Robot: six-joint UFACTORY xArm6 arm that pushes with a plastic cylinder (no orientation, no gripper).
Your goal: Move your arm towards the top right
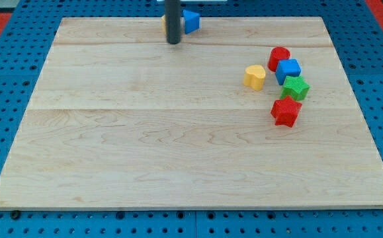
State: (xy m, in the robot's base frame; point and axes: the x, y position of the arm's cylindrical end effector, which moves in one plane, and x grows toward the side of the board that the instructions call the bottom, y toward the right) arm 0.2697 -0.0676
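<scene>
Here, near the view's top edge of the pale wooden desk point(178, 132): my tip point(173, 42), the lower end of a straight dark rod, just left of a blue triangular block point(191, 21), with an orange sliver of another block point(165, 24) behind the rod, shape hidden. No pincer on this arm, so nothing to open or close. Well apart, toward the view's right, a tight cluster: yellow heart-shaped block point(255, 77), red cylinder block point(278, 57), blue cube block point(288, 70), green star-shaped block point(296, 87), red star-shaped block point(286, 111).
</scene>
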